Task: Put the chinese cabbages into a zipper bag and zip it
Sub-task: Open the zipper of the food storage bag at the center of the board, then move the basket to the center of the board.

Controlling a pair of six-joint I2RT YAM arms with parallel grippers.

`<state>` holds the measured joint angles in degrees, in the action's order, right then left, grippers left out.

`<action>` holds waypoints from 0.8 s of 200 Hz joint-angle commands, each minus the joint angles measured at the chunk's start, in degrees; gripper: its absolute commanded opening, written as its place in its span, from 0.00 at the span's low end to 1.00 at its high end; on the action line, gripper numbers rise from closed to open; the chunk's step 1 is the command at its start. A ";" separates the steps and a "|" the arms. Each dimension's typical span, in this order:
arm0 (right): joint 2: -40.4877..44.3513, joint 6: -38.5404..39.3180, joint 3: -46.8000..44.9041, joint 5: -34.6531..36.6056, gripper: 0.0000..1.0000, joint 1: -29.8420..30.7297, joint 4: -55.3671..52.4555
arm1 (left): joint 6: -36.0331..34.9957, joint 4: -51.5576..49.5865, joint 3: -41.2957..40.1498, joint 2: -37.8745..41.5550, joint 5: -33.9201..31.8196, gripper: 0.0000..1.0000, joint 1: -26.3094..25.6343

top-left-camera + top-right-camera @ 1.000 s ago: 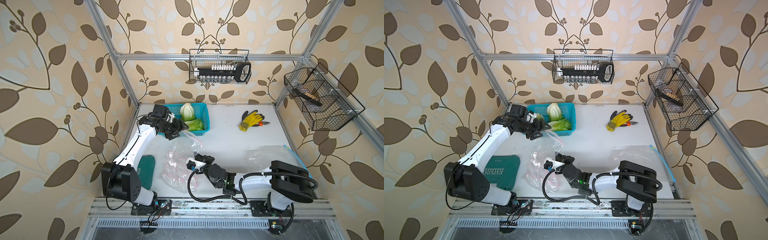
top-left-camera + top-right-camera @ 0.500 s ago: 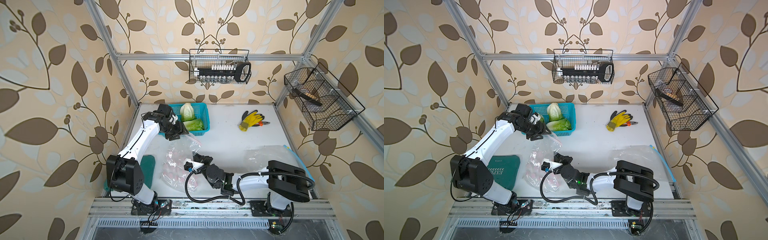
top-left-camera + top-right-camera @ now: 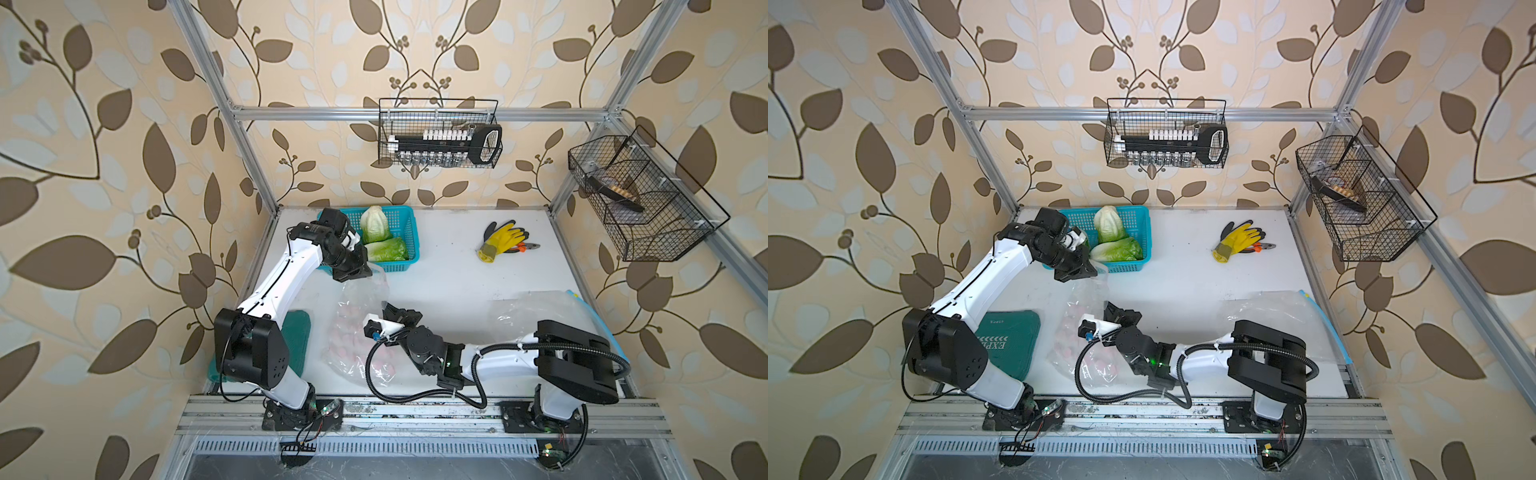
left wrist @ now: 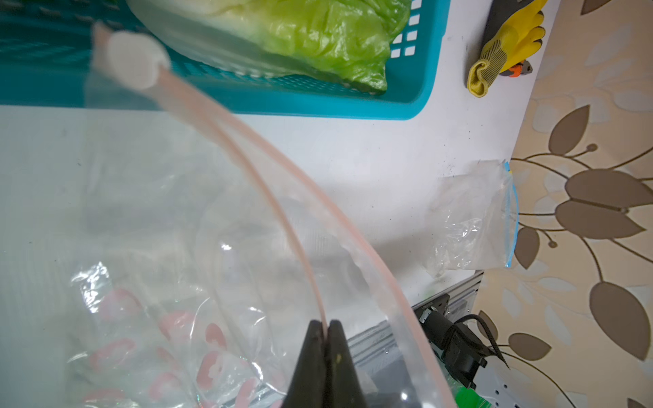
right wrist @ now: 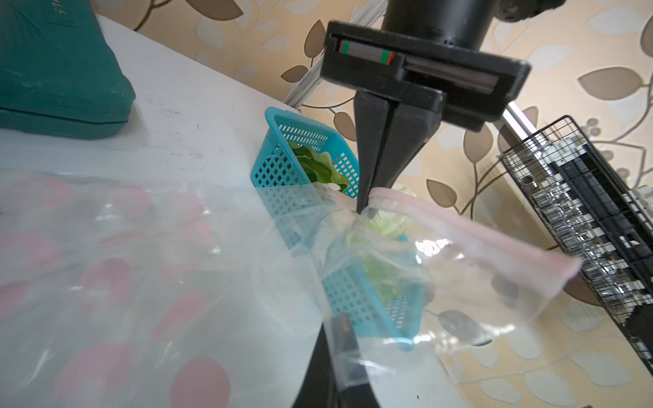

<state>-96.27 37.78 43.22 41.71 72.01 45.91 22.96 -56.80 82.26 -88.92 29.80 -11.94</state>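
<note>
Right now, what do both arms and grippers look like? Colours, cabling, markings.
Left arm and right arm: white shells, black joints, boxy black shoulders. Left gripper and right gripper: black tapered fingers. Red-green marks on the left gripper's body. Black corrugated cable loops off the right arm.

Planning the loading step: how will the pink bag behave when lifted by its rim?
Probably floppy: the bag sags where the left gripper pinches it. Likely light: thin clear film. Mouth may collapse: rims run close together.

Teal basket [image 3: 411,237]; pink-printed clear bag [image 3: 353,332]
</note>
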 commanded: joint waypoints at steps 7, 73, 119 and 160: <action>8.55 -16.85 2.22 -3.12 0.26 -0.57 -18.10 | -2.70 -1.16 2.48 5.90 -3.72 0.00 0.61; 29.43 -53.03 -4.05 -36.31 0.81 -21.08 -41.38 | -10.59 0.09 -2.09 18.95 -16.10 0.00 -0.05; 11.30 -68.13 19.36 -41.37 0.80 -37.81 -64.60 | -15.97 -6.39 7.42 20.18 -17.15 0.00 -1.67; -7.40 -70.45 37.67 -42.73 0.79 -41.50 -69.18 | -17.16 -7.78 8.09 21.73 -18.37 0.00 -8.07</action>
<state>-95.46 -28.77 72.34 1.39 30.92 -14.76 8.40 -62.19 89.56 -68.69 12.80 -16.67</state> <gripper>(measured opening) 0.798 0.048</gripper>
